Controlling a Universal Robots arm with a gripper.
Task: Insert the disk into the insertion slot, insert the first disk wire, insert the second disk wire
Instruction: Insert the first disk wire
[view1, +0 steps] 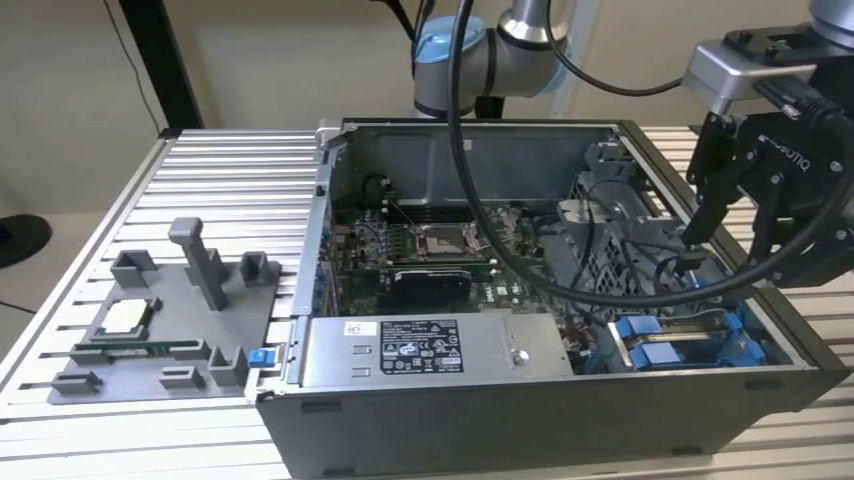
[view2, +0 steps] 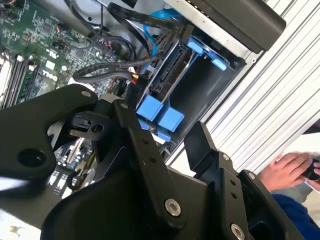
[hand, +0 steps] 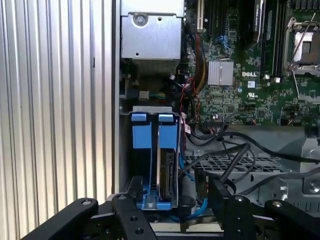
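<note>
My claw (hand: 170, 196) is spread wide, gripping nothing, hovering over one corner of the open PC case (view1: 534, 430). Right below it the disk (hand: 168, 165) sits upright in its slot (blue carrier (hand: 168, 134) and all), loose black wires (hand: 235, 155) just beside it, motherboard (hand: 240, 80) further out.

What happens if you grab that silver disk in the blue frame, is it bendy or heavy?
The disk looks like a metal box, so it is probably stiff and rather heavy for its size. Its blue frame looks like plastic, likely easier to grip. It stands on a thin edge, so standing alone it might tip over.
</note>
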